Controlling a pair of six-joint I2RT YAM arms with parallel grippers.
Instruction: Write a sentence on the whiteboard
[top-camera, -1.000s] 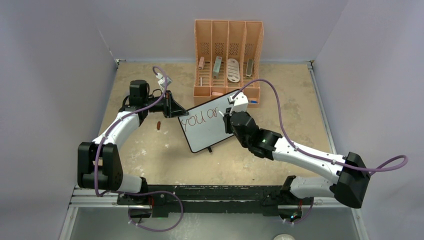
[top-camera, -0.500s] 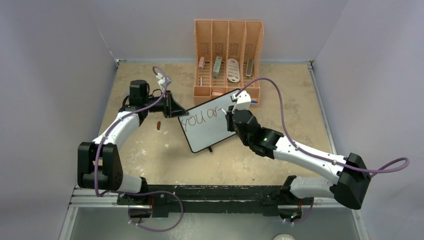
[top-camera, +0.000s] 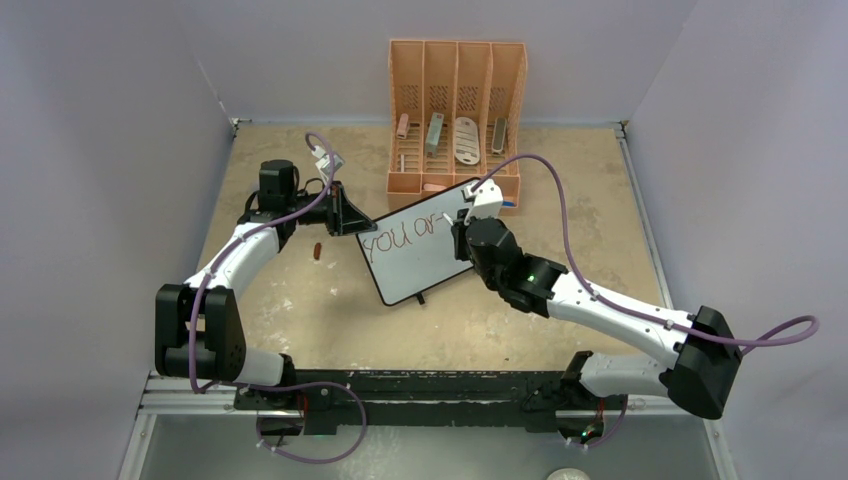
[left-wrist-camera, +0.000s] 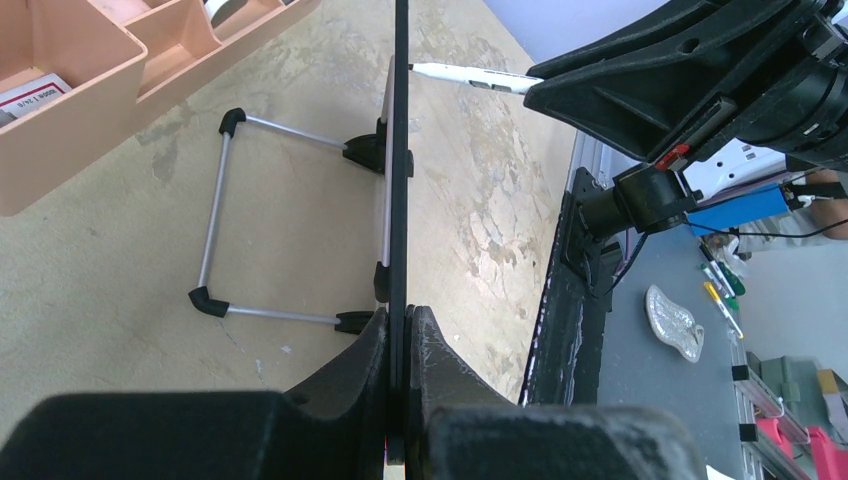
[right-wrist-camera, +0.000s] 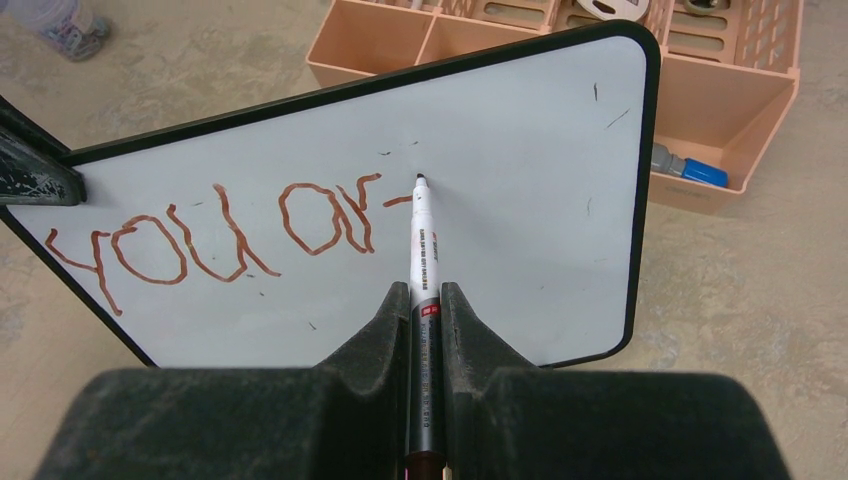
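Observation:
The whiteboard (top-camera: 415, 245) stands tilted on the table, also in the right wrist view (right-wrist-camera: 500, 200). Red-brown letters "you ar" and a short stroke (right-wrist-camera: 230, 235) run across its upper part; they also show in the top view (top-camera: 398, 234). My left gripper (top-camera: 352, 222) is shut on the board's left edge, seen edge-on in the left wrist view (left-wrist-camera: 400, 200). My right gripper (right-wrist-camera: 428, 300) is shut on a white marker (right-wrist-camera: 422, 250), its tip at the board just right of the "r". The marker also shows in the left wrist view (left-wrist-camera: 470, 76).
An orange organizer (top-camera: 456, 110) with small items stands behind the board, also in the right wrist view (right-wrist-camera: 720, 110). A small red-brown cap (top-camera: 316, 251) lies on the table left of the board. The board's wire stand (left-wrist-camera: 225, 220) rests behind it.
My right gripper has shifted slightly right along the board with the marker, adding a short stroke after the "r". The left arm and board have not moved.

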